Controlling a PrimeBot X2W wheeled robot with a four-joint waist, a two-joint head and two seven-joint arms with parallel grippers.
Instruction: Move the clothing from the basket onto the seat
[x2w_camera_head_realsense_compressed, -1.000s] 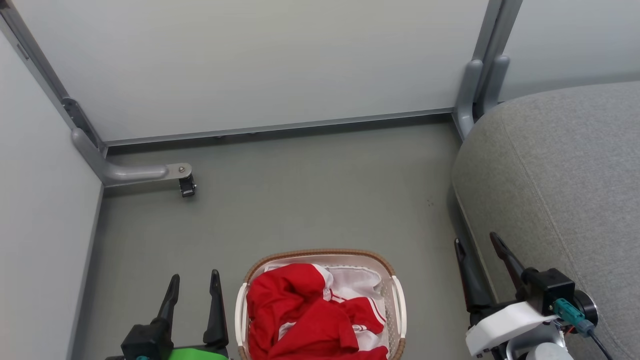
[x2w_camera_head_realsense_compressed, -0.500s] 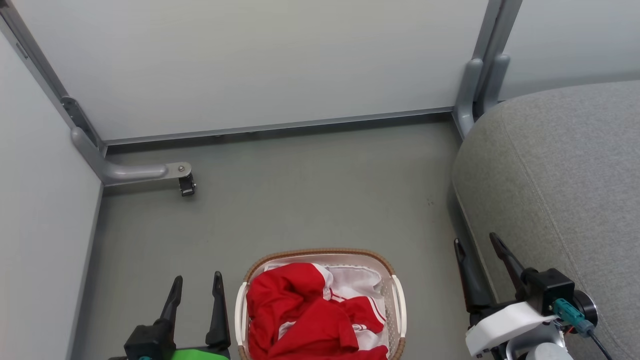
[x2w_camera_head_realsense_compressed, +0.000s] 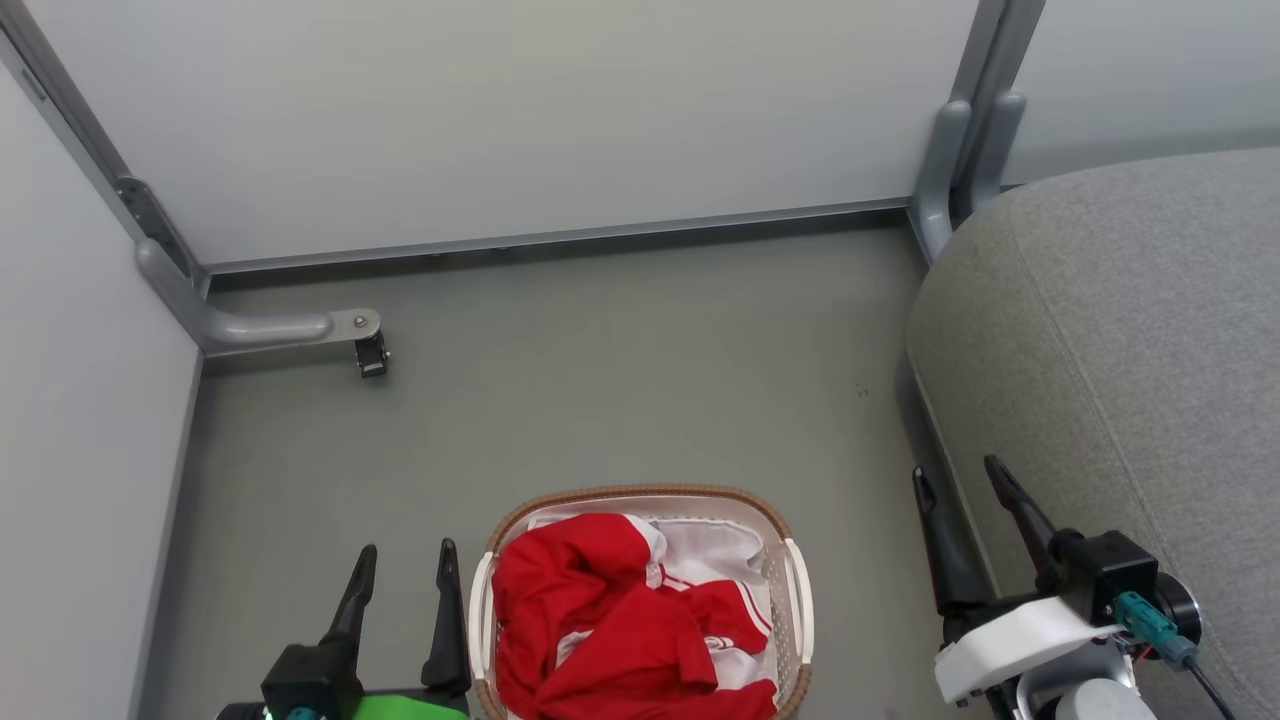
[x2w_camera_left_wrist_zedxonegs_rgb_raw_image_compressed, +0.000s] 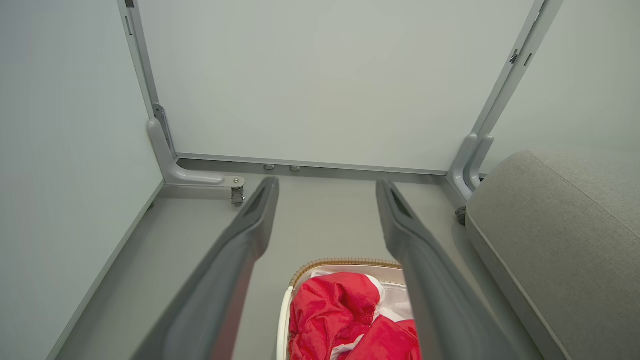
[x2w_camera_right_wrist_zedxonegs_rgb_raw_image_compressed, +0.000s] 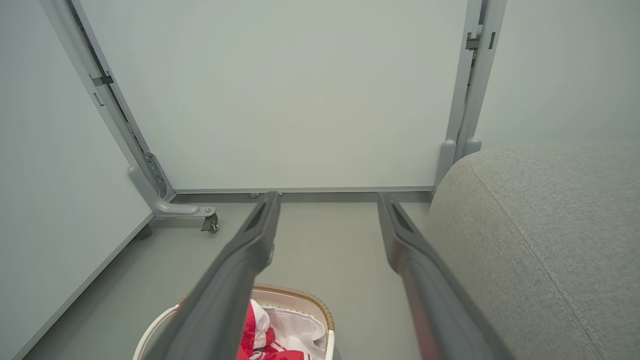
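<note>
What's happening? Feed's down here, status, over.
Left gripper, right gripper open, empty. Red fabric clothing heaped in white perforated plastic basket. Nothing blocks grey upholstered seat.

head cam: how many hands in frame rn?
2. Left hand at lower left, just left of the basket, open and empty. Right hand at lower right, beside the seat, also open and empty.
</note>
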